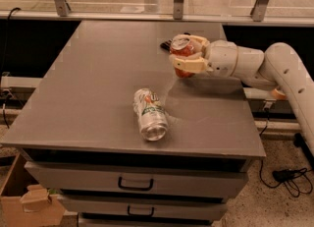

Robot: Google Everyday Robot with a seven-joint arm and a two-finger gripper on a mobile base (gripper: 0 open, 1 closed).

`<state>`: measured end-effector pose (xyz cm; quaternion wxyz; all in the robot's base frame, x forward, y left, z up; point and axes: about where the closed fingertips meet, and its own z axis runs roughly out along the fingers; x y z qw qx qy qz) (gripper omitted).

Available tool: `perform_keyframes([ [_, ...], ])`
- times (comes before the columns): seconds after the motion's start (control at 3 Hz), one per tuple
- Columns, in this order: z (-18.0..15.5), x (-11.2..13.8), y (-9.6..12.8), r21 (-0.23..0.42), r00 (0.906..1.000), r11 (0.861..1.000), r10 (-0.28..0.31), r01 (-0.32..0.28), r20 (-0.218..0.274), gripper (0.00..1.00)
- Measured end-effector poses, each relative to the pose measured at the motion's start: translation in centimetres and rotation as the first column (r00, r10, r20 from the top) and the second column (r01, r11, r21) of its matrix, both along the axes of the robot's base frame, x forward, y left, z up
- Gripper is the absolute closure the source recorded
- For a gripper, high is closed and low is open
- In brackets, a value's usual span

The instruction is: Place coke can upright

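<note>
The coke can [183, 54], red-orange with a silver top, is nearly upright in my gripper [187, 54] over the right back part of the grey table [98, 73]. Its base is at or just above the tabletop. The cream fingers [189, 65] are opening around the can's body. My white arm reaches in from the right.
A white-and-green silver can [149, 114] lies on its side near the table's front middle. A flat black bar [166, 45] lies just behind the gripper, partly hidden. Drawers sit below the front edge. A cardboard box [29, 204] stands on the floor at lower left.
</note>
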<state>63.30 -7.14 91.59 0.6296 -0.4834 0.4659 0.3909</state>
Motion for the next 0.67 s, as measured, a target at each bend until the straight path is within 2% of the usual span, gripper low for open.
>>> perform_keyframes([
  [0.67,-2.0,-1.2,-1.6,-0.028,0.9997,0.999,-0.019,0.018,-0.017,0.29],
])
